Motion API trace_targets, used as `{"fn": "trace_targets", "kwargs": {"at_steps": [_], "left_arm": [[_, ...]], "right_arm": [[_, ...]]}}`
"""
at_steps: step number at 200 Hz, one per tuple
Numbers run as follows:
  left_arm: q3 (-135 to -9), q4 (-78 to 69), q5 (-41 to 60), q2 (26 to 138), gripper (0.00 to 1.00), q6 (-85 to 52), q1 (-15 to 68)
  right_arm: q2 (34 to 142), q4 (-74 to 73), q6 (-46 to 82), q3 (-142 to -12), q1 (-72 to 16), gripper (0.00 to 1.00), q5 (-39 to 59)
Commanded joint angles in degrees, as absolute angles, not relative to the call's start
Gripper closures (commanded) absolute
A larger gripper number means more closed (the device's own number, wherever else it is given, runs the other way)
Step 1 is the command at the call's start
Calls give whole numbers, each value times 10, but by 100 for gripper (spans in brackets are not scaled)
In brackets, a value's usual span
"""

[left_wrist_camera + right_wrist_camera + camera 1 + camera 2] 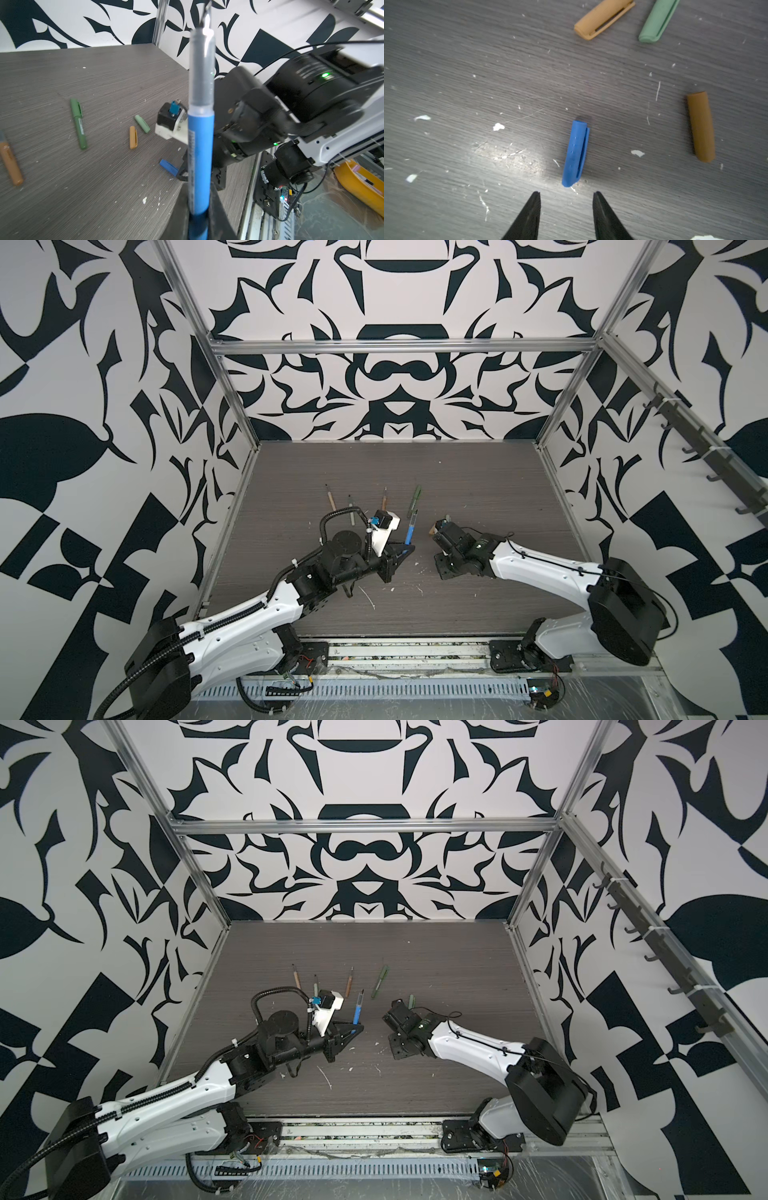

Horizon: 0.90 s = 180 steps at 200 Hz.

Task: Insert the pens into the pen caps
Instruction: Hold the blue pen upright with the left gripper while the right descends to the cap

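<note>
My left gripper [200, 207] is shut on the lower end of the blue pen [201, 145], which it holds up off the table [457, 472] with the dark tip away; both top views show this [409, 533] [357, 1013]. My right gripper [566, 193] points down at the table, open and holding nothing. The blue pen cap [576, 153] lies flat just beyond its fingertips. Around that cap lie a tan cap [604, 19], a pale green cap [656, 20] and an orange-brown cap [700, 126]. Tan [330, 497], pale green [352, 512] and orange-brown [384, 499] pens lie further back.
A dark green pen [79, 123] with a clipped cap on one end lies apart from the loose caps. White flecks and scratches [498, 126] dot the wood. Metal frame posts and patterned walls close three sides. A rail [415, 651] runs along the front edge.
</note>
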<state>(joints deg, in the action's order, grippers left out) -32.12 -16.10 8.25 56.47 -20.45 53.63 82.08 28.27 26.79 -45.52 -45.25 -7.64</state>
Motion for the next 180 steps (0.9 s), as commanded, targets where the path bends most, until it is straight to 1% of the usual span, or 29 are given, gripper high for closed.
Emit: {"fn": "trace_targets", "kwargs": {"at_steps": [1,22,26,40,81,123,160,167,180], "left_arm": [[-309,-188,102,560,92,-225,535],[-298,-183,99,549,92,-229,535],[-298,-180,98,546,92,-229,535],[-295,-174,99,537,92,-231,535],[-291,-157,96,523,92,-224,535],[-286,-156,93,517,92,-223,535],[-281,-161,92,519,92,-219,535],[-281,-162,93,521,92,-218,535],[-282,-164,95,524,92,-218,535]], "right_arm": [[832,276,251,-467,-454,55,-97],[839,268,246,-462,-453,55,-105],[841,266,245,-461,-453,55,-127],[849,264,240,-459,-449,55,-137],[878,256,235,-459,-439,56,-135],[876,262,237,-456,-427,57,-137],[867,243,235,-430,-388,58,-116],[867,237,238,-426,-380,58,-91],[870,241,241,-430,-374,58,-93]]}}
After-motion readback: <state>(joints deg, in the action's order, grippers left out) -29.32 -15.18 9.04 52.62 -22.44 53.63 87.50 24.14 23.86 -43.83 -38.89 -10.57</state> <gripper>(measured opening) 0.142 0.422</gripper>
